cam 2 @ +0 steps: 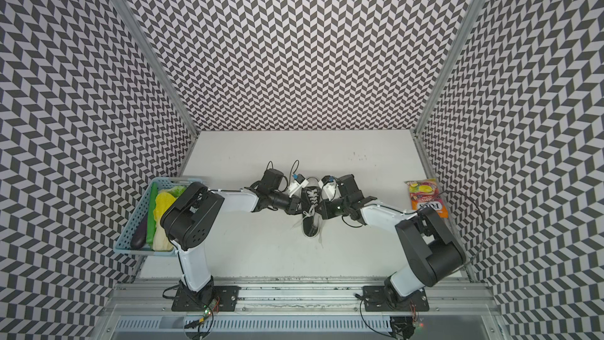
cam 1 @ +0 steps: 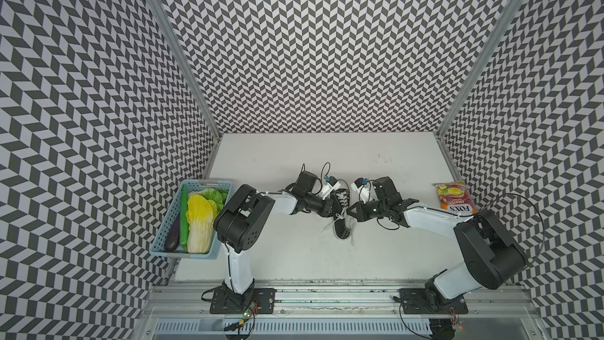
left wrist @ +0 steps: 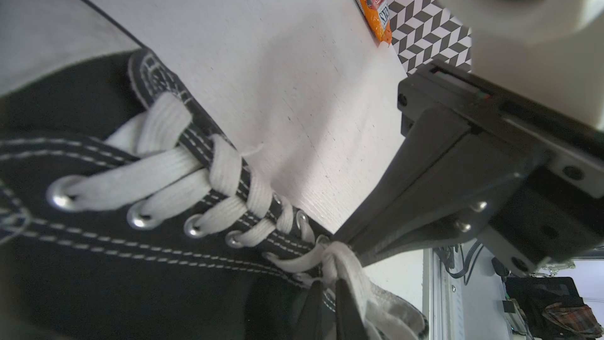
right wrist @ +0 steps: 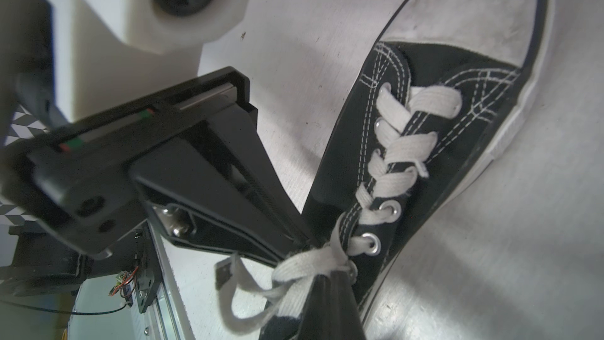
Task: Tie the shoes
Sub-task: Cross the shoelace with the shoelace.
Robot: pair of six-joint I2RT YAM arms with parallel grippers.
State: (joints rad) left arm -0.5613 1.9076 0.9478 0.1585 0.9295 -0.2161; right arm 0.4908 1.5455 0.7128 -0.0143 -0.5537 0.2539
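Note:
The black shoe lies in the middle of the table, white toe cap pointing to the back, and shows in both top views. Its white laces bunch into a knot at the top eyelets, with loose ends trailing off both sides. My left gripper reaches in from the left, its fingers pinched on the lace at the knot. My right gripper comes from the right, shut on the lace at the same knot. The two sets of tips almost meet over the shoe.
A light blue basket of toy vegetables stands at the table's left edge beside the left arm. An orange candy bag lies at the right edge by the patterned wall. Aluminium rails run along the front.

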